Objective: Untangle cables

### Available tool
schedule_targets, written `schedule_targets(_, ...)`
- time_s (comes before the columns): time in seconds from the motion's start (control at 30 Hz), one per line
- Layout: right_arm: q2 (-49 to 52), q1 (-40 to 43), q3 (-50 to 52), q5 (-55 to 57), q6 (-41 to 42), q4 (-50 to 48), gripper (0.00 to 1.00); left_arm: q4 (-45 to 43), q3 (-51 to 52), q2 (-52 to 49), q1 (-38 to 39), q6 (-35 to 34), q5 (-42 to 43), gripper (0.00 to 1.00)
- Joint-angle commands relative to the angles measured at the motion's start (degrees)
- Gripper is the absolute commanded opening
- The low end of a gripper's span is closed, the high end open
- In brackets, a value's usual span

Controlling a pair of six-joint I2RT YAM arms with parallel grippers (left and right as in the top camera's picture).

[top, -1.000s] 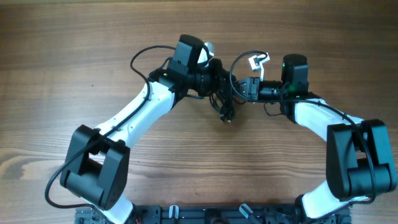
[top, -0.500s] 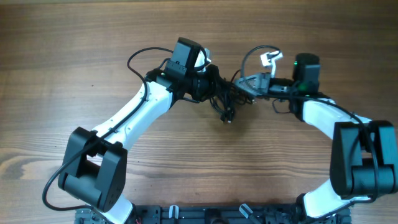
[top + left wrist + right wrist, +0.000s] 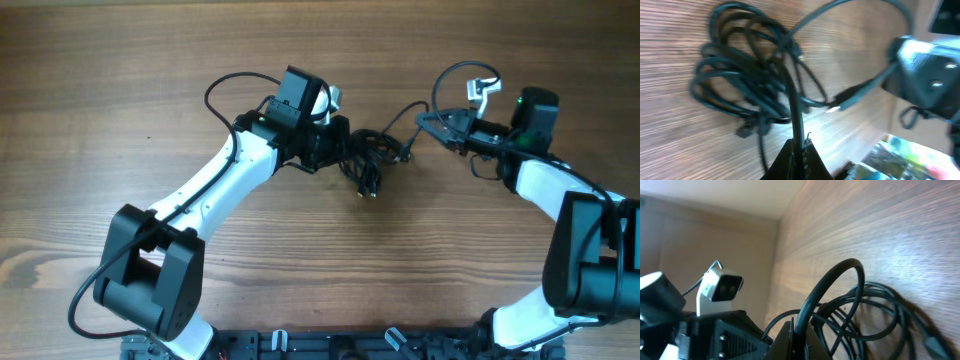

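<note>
R gripper [image 3: 430, 122] swung right vs prev frame, clamped on 1 strand | L gripper [image 3: 338, 143] pinching thin black tangled cables [image 3: 368, 162] | I read strand axis L-R, knot by L.

From above, the tips of the left gripper [image 3: 345, 148] are buried in the knot of cables [image 3: 372, 160], and the plugs [image 3: 369, 190] are small but visible. The right arm [image 3: 597, 262] runs off the right edge. The left wrist view is smeared, its fingers [image 3: 788, 162] cut by the bottom edge. In the right wrist view the right gripper [image 3: 797, 332] is likewise cropped.
</note>
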State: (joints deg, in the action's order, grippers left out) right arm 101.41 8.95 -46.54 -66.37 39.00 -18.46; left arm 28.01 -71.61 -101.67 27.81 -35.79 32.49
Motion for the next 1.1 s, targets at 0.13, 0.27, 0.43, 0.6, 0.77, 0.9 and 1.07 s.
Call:
schedule_targets(0.13, 0.94, 1.57, -0.68, 4.17, -1.33, 0.87, 0.04, 3.78, 0.46, 0.42, 0.04, 8.02, -9.70, 0.06)
schedule_targets(0.27, 0.94, 1.57, -0.68, 9.27, -1.57, 3.72, 0.04, 3.96, 0.46, 0.42, 0.04, 8.66, -10.08, 0.05)
schedule_targets(0.43, 0.94, 1.57, -0.68, 13.92, -1.16, 4.79, 0.04, 4.90, 0.46, 0.42, 0.04, 8.68, -9.33, 0.04)
schedule_targets(0.6, 0.94, 1.57, -0.68, 12.94, 10.40, 3.85, 0.04, 6.19, 0.46, 0.42, 0.04, 14.49, -3.02, 0.04)
schedule_targets(0.77, 0.94, 1.57, -0.68, 12.81, 18.64, 2.38, 0.06, 7.21, 0.46, 0.42, 0.04, 20.39, 5.51, 0.04)
schedule_targets(0.9, 0.94, 1.57, -0.68, 13.22, 19.23, -1.40, 0.17, 7.48, 0.46, 0.42, 0.04, 20.63, 10.10, 0.04)
schedule_targets(1.07, 0.94, 1.57, -0.68, 16.72, 20.11, -3.78, 0.37, 7.45, 0.39, 0.46, 0.04, 20.63, 15.65, 0.04)
